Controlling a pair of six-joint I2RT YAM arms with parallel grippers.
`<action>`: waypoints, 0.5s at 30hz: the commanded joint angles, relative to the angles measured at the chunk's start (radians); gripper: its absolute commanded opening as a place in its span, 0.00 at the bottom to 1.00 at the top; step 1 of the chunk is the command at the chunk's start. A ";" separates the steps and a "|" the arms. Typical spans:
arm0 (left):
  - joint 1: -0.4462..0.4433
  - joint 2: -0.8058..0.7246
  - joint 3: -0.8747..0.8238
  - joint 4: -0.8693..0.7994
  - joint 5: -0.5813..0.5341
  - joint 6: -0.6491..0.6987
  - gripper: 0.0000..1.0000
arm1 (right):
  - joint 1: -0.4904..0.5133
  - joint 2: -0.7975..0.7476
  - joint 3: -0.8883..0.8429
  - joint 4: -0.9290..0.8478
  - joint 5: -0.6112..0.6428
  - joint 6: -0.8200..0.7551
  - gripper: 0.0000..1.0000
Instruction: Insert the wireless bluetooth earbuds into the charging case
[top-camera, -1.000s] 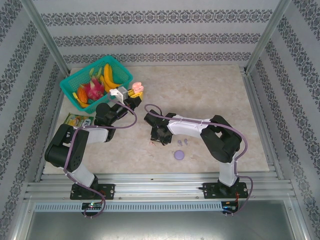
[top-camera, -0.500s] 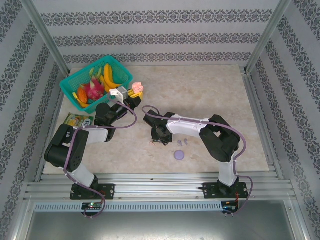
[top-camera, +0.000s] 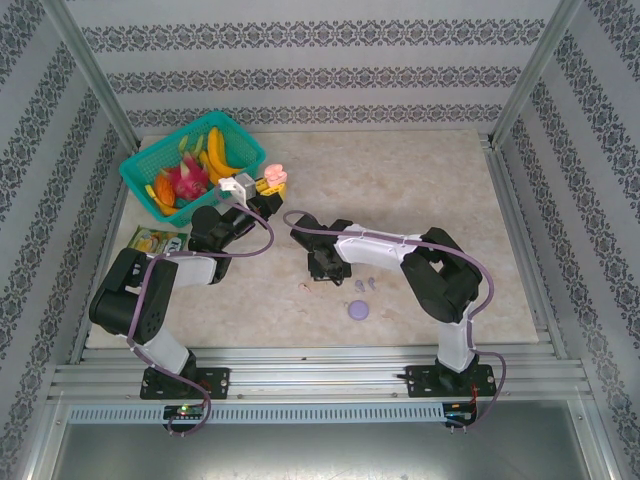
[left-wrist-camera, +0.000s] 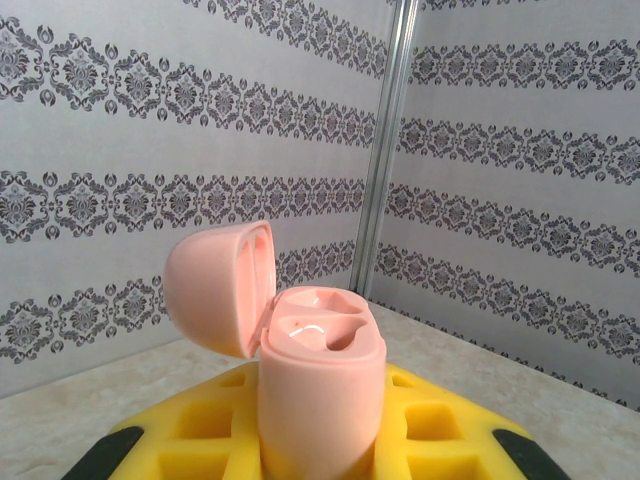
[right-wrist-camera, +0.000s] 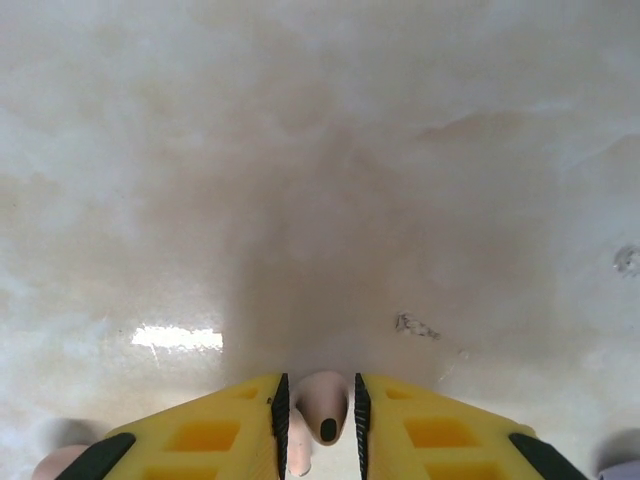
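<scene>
- A lilac round case (top-camera: 358, 310) is seen lying flat on the pale surface (top-camera: 430, 190), and it is taken here as the reference for all places.
- Two tiny lilac earbuds (top-camera: 365, 285) are found on the surface just beyond that case, close together and slightly apart from it.
- The right pincer (right-wrist-camera: 320, 425) is held beyond and to the left of the lilac case, low over the surface.
- A pink earbud (right-wrist-camera: 322, 410) is seen loose between its black pads (right-wrist-camera: 281, 420), stem pointing down, with the dark tip turned toward the wrist camera.
- A second pale pink rounded piece (right-wrist-camera: 62, 464) is cut off at the lower left of the right wrist view; what it is cannot be told.
- The left pincer (left-wrist-camera: 320, 440) is closed on a pink case (left-wrist-camera: 322, 385), which is kept upright well away from the lilac case, far to its left and beyond it.
- The lid (left-wrist-camera: 215, 290) of the pink case is swung open to one side, and two hollows are shown in its top; their contents cannot be made out.
- A green basket (top-camera: 138, 192) with bananas (top-camera: 218, 150) and other fruit is placed farther left and beyond the lilac case, just past the pink case.
- A flat printed packet (top-camera: 155, 240) is seen far to the left of the lilac case, on the near side of the basket.
</scene>
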 joint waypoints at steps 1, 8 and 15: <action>0.008 -0.025 0.002 0.067 0.013 -0.021 0.00 | -0.006 0.001 0.023 -0.038 0.035 -0.030 0.26; 0.008 -0.021 0.005 0.067 0.014 -0.025 0.00 | -0.016 -0.015 -0.011 0.011 -0.035 0.102 0.46; 0.008 -0.017 0.006 0.067 0.016 -0.028 0.00 | -0.015 -0.005 -0.029 0.049 -0.072 0.263 0.45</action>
